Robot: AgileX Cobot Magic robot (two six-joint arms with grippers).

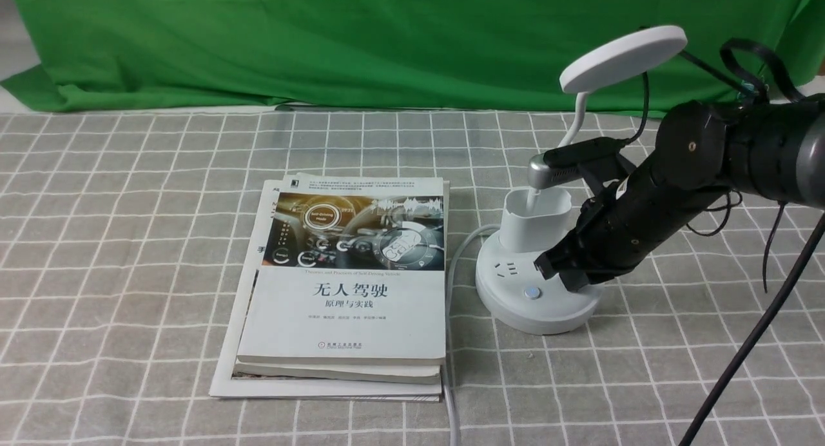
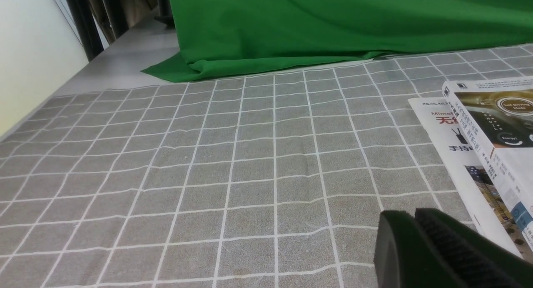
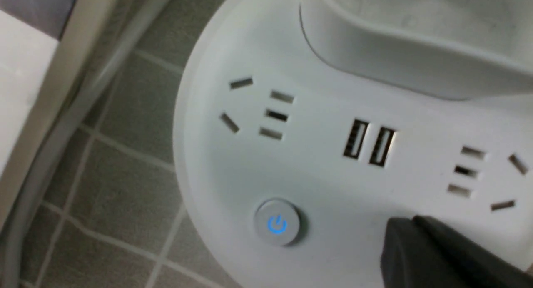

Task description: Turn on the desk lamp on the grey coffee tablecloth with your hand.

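**Grid cloth under green backdrop: hand at lamp base, press looking pending**

The grey coffee tablecloth (image 1: 129, 240) is covering the table, with the green backdrop cloth (image 1: 322, 40) hanging behind; a stack of books (image 1: 348, 285) is lying mid-cloth. The desk lamp (image 1: 535, 223) is standing on the cloth just right of the books, its white cord (image 1: 454, 265) running down between them.

The hand (image 1: 619, 233) on the right arm is reaching in from the right; its dark fingers (image 1: 567, 265) are pointing down onto the right side of the round base (image 1: 515, 304), and its silver-grey part (image 1: 548, 172) is sticking out apart from them above the cup holder; it is shut and gripping nothing.

The right wrist view is showing two dark fingertips (image 3: 437, 254) beside the right-hand socket, clear of the power button (image 3: 277, 223), whose blue icon is glowing. Any second button is not showing.

The disc head (image 1: 622, 58) is showing no glow and the cloth is catching no light pool, so I'm judging the lamp unlit: approach done, press remaining.

The left gripper (image 2: 406, 221) is hanging well above bare cloth, well apart from the lamp; only its tips are showing, shut on nothing.
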